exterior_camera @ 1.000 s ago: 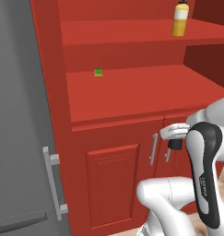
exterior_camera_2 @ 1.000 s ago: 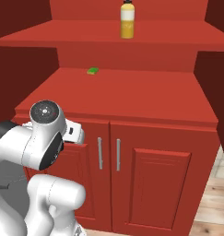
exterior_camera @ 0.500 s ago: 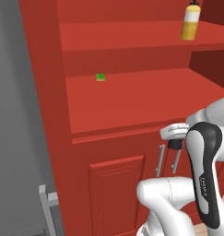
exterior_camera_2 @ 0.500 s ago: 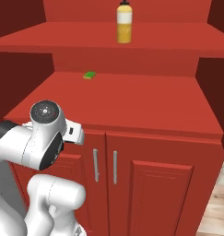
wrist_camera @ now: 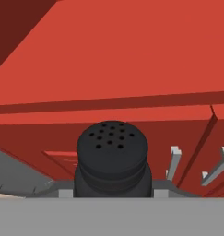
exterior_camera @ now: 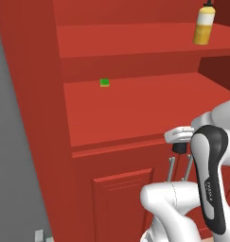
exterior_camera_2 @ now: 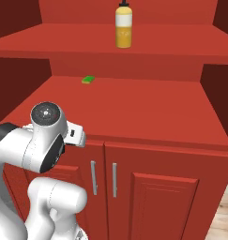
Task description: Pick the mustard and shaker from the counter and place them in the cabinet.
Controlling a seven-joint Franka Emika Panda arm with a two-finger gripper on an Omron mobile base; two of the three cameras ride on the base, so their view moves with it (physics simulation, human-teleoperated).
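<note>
The black shaker (wrist_camera: 112, 152), its rounded top dotted with holes, stands between the fingers of my gripper (wrist_camera: 112, 192), which is shut on it. My gripper (exterior_camera: 179, 146) hangs in front of the cabinet's lower doors, just below the front edge of the lower shelf (exterior_camera: 135, 108). The yellow mustard (exterior_camera: 204, 26) with its dark cap stands upright on the upper shelf of the red cabinet (exterior_camera_2: 134, 108), and from the right base it is the mustard (exterior_camera_2: 124, 28) at top centre. The counter is out of view.
A tiny green block (exterior_camera: 105, 82) (exterior_camera_2: 88, 80) lies at the back left of the lower shelf. Two silver bar handles (exterior_camera_2: 93, 177) run down the closed lower doors. A grey appliance (exterior_camera: 17, 142) flanks the cabinet's left side. Wooden floor (exterior_camera_2: 223, 215) lies at the right.
The base has driven nearer to the cabinet, so the whole scene has grown and shifted in both base views. The arm keeps its pose with the shaker still gripped.
</note>
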